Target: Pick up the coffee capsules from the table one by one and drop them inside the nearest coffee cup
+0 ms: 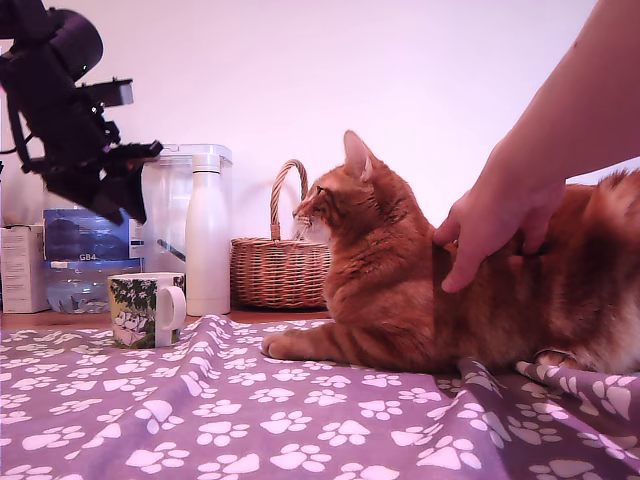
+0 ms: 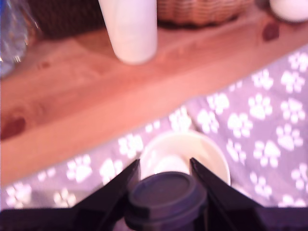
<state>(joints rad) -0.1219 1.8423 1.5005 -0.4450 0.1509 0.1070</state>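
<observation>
In the wrist view my gripper (image 2: pixel 164 166) is shut on a dark round coffee capsule (image 2: pixel 166 198), held between the two black fingers (image 2: pixel 126 180). Directly beneath it is the open mouth of the white coffee cup (image 2: pixel 214 156), standing on the purple paw-print cloth. In the exterior view the gripper (image 1: pixel 125 200) hangs tilted above the cup (image 1: pixel 147 310), which has a green foliage print and a white handle and sits at the exterior view's left on the table (image 1: pixel 270 316). The capsule itself is hidden in the exterior view. No other capsules show on the cloth.
An orange cat (image 1: pixel 400 290) lies on the cloth at the exterior view's right, with a person's hand (image 1: pixel 490 235) resting on its back. Behind the cup stand a tall white bottle (image 1: pixel 207 235), a wicker basket (image 1: pixel 280 265), a clear water jug (image 1: pixel 165 210) and boxes (image 1: pixel 25 265).
</observation>
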